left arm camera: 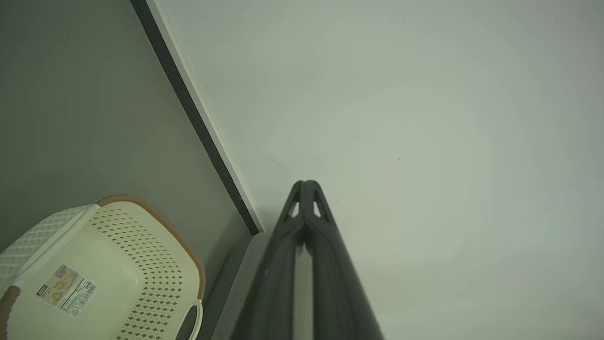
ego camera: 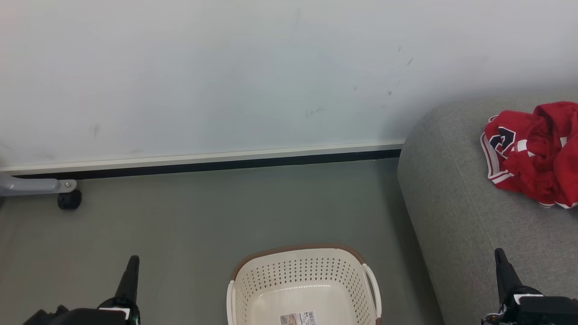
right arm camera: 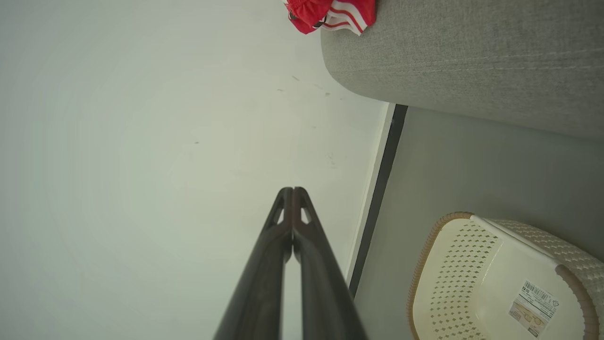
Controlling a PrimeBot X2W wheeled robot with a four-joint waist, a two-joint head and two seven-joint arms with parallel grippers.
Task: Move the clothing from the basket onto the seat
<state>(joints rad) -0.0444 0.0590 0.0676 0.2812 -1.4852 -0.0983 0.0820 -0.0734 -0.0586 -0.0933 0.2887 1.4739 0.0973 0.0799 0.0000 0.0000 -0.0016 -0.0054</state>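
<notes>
The seat [ego camera: 460, 216] stands right of the basket [ego camera: 298, 249], whose inside is bare. The clothing [ego camera: 533, 153], probably light and limp and best pinched at a raised fold, lies crumpled on the seat. The left gripper [ego camera: 133, 261] and right gripper [ego camera: 499, 253] flank the basket, fingers pressed together, empty.

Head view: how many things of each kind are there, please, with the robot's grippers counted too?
Red clothing heap: 1
Laundry basket: 1
Grey seat: 1
Caster wheel: 1
Shut grippers: 2, left gripper and right gripper
Total: 6
</notes>
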